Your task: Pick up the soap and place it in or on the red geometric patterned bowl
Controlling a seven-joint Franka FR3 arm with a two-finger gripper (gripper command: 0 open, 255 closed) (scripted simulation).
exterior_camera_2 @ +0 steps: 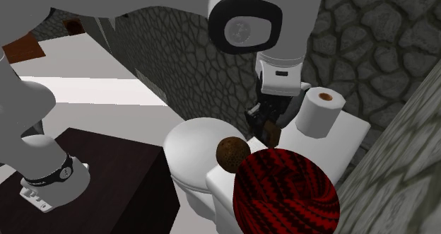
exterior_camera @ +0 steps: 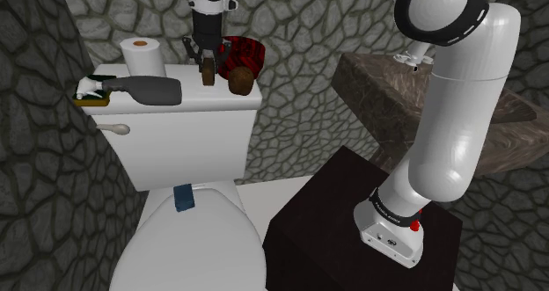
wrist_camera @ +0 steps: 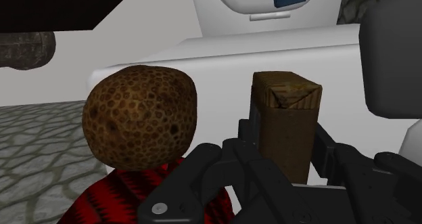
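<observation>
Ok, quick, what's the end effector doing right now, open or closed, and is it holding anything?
End effector: closed, holding the brown soap block.

Light is flat and diffuse all round: in the shoulder view the white toilet tank (exterior_camera: 189, 122) and the arm (exterior_camera: 462, 96) read bright with soft grey shading, the stone wall (exterior_camera: 299, 78) stays dim, and the dark stand (exterior_camera: 334, 201) at lower right is almost black. Second exterior view has a bright, washed-out band of floor (exterior_camera_2: 106, 91) at middle left, while the red bowl (exterior_camera_2: 286, 190) at the bottom looks dull and shaded. Wrist view: tank pale and evenly lit, pure black area (wrist_camera: 61, 6) at upper left.
</observation>
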